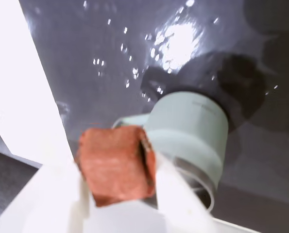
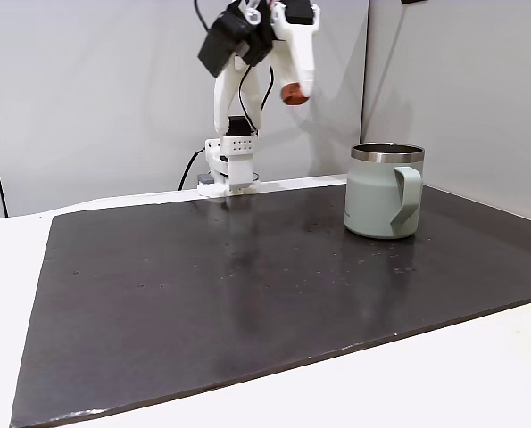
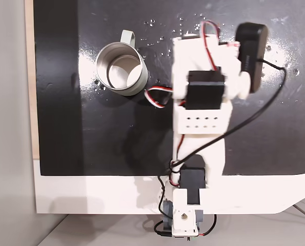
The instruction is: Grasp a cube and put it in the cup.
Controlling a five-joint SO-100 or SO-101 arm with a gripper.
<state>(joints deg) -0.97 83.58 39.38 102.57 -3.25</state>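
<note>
Jaws: white two-finger gripper (image 1: 120,194) clamped on the small reddish-brown rounded cube (image 1: 116,164), carried high above the dark counter (image 2: 203,303).
Cube, side fixed view: held at the jaw tips (image 2: 292,94), well clear of the surface.
Cup: pale sage-green mug with bare steel rim (image 2: 385,191), upright near the counter's right edge in that view, handle toward the camera.
Key relation: judged, the mug lies rightward and lower than the cube; mouth open (image 3: 120,69).
Obscured: wrist view blurred; arm hides the cube from above.
</note>
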